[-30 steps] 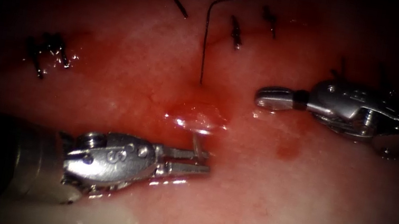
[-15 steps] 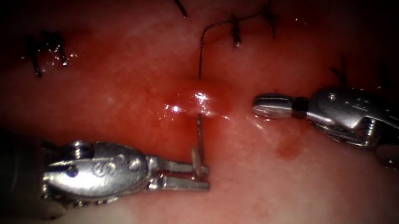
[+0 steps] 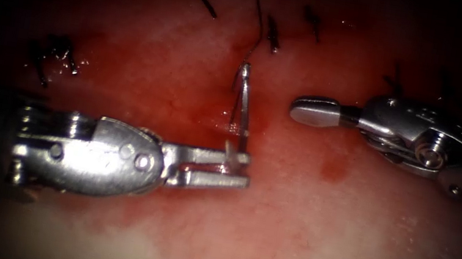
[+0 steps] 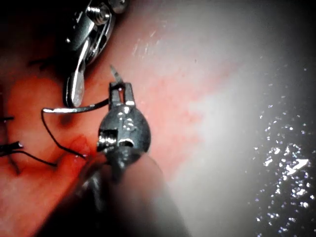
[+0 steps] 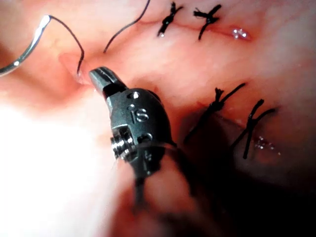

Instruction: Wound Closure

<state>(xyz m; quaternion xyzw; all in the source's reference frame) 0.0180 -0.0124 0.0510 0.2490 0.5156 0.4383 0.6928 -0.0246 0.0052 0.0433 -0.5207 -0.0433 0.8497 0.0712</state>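
Endoscope: left tool (image 3: 235, 169) lies level, jaws clamped on the needle (image 3: 242, 109) near its tip; the needle is clear of the tissue (image 3: 349, 241), thread (image 3: 256, 10) trailing from its rear end. Right tool (image 3: 314, 110), jaws closed and empty, hovers beside it.
Left wrist: needle (image 4: 74, 108) crosses beneath the right tool (image 4: 75, 91).
Right wrist: stitches (image 5: 207, 17) flank the tool (image 5: 101, 78).

The left end effector (image 3: 235, 169) has drawn the needle (image 3: 242, 103) clear of the tissue (image 3: 301, 233), thread (image 3: 256, 10) trailing.

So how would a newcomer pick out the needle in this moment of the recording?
Start at the tissue and find the left tool, whose jaws are shut. The needle stands up from those jaws, held near its pointed end and out of the tissue. Unlike the short dark cut ends of thread nearby, it is a bright curved metal sliver with thread trailing off its far end.
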